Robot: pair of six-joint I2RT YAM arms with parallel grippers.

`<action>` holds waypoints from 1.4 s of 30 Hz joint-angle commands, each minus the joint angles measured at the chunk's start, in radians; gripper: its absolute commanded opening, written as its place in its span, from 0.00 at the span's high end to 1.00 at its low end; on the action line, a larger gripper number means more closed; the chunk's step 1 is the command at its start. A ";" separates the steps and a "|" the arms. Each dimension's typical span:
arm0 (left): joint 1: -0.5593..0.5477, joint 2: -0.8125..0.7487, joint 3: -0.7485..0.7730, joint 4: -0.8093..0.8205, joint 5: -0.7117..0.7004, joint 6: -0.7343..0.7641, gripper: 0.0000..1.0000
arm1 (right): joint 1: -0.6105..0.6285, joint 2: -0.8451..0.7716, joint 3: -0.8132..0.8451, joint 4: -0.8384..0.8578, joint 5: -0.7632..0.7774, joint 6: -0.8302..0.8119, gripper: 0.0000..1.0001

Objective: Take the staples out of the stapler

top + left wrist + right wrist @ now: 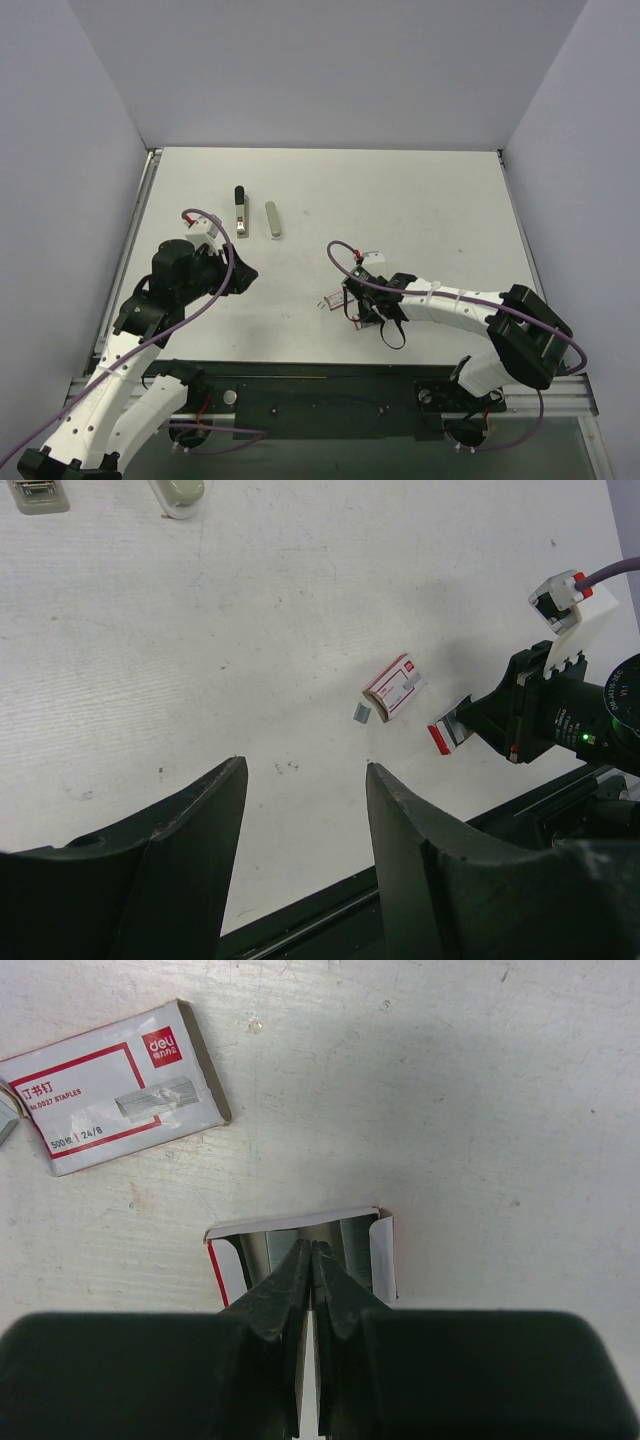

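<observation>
Closest to the bases: right pincer (312,1247), clenched, fingertips pressed together with no gap. Directly at those tips, a small open cardboard tray (378,1250) with a red edge and a silvery inside. Cannot tell whether a tray wall is pinched or merely touched.

Just beyond and to the left, a red-and-white staple box (115,1085) lying flat on the white surface (420,200), near the tray but not touching it. Just beside the box, on its left, the staples (361,713): a tiny grey strip, loose on the surface and apart from both pincers.

Further left, at about the same depth, left pincer (305,770), released: dark fingers spread well apart, nothing between them but bare surface.

Farthest out, well apart from box, tray and strip, the stapler (240,212): flat on the surface, lengthwise away from the bases, black end farthest, silver body nearer. Untouched by either pincer. Just beside it on the right, roughly parallel and not touching, a pale oblong piece (272,221), too small to make out further.
</observation>
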 commanded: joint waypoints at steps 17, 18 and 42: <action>0.010 0.004 0.004 0.055 0.018 0.003 0.39 | -0.003 -0.032 -0.021 -0.034 0.025 0.016 1.00; 0.010 0.002 0.004 0.055 0.018 0.005 0.39 | -0.003 -0.034 -0.021 -0.034 0.023 0.014 1.00; 0.013 0.001 0.002 0.055 0.018 0.005 0.39 | 0.003 -0.004 -0.021 0.006 -0.017 0.019 0.90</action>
